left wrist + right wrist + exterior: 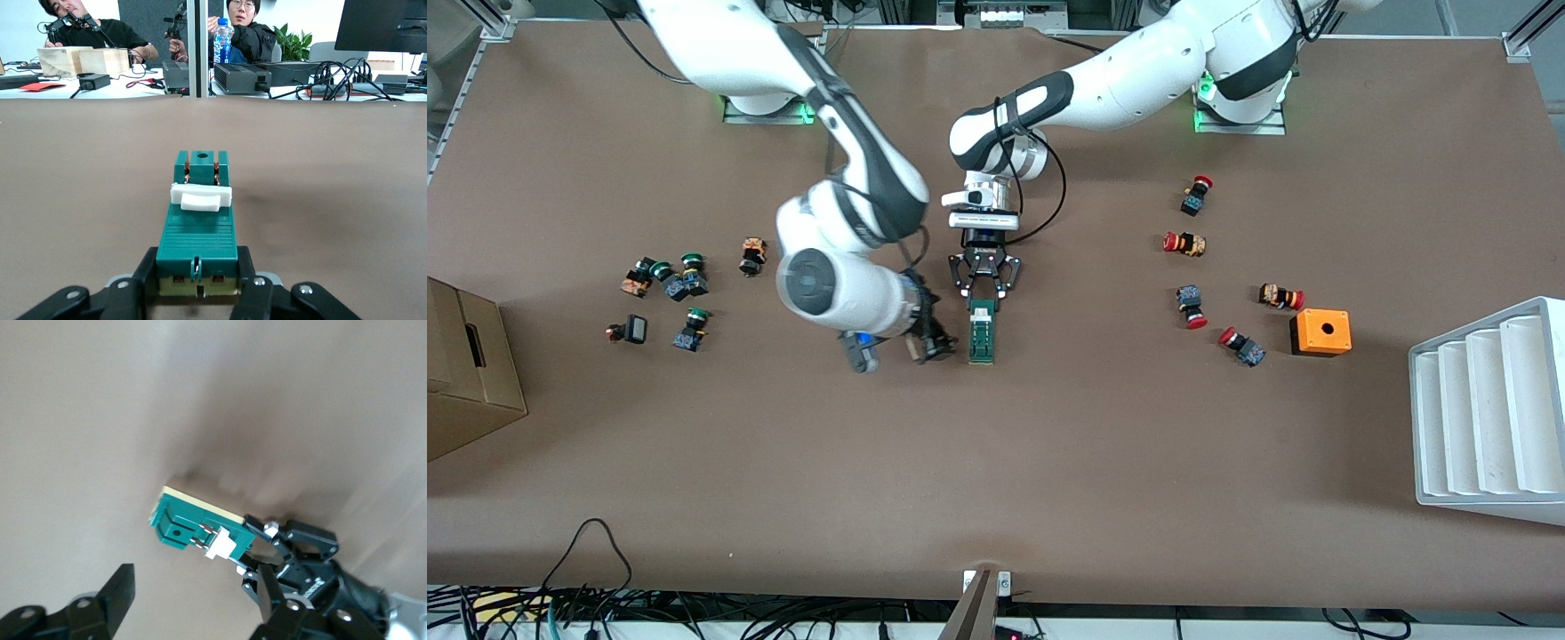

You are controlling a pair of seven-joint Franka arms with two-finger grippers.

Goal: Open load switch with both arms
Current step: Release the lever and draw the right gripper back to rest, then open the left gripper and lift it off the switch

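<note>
The table (1049,462) is bare around the switch (983,336) on the side nearer the front camera. The left gripper (984,286) blocks its farther end, and the right gripper (929,342) stands just beside it. Red buttons (1192,307) and green buttons (680,284) lie well apart.

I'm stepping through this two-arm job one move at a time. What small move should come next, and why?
Probably draw the right hand back from the load switch. The left hand is clamped on one end of the switch, which lies on the table, while the right hand stands open beside it, touching nothing.
</note>
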